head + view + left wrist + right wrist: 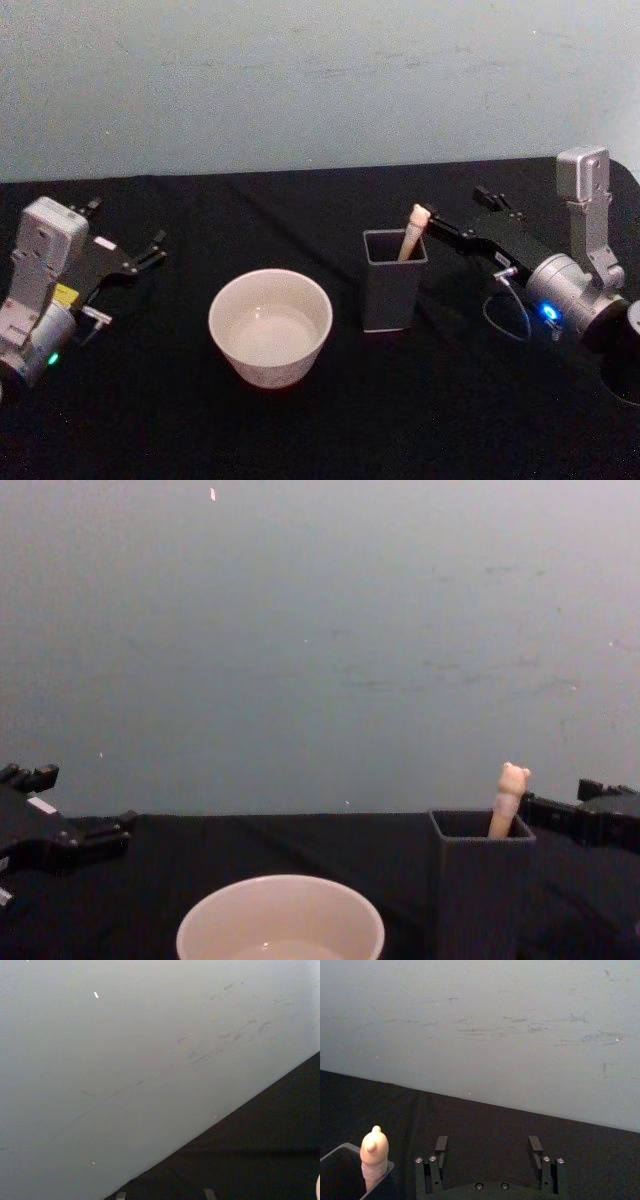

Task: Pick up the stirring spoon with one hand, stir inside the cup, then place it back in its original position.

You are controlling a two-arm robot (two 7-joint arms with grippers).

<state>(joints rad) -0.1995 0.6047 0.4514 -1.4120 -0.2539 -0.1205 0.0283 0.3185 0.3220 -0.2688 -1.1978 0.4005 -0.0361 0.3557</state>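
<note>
The stirring spoon (414, 232) stands in the dark grey square holder (392, 285), with only its cream handle and bear head (514, 778) showing above the rim. The wide cream cup (270, 326) sits left of the holder. My right gripper (462, 212) is open just right of the holder, one finger close to the handle but not around it. In the right wrist view the spoon handle (374, 1156) stands beside the open gripper (488, 1146), outside its fingers. My left gripper (127, 224) rests open at the table's left.
Black cloth covers the table (320, 430) and a pale grey-blue wall (320, 80) rises behind it. Open table lies between the cup and the left arm, and in front of the holder.
</note>
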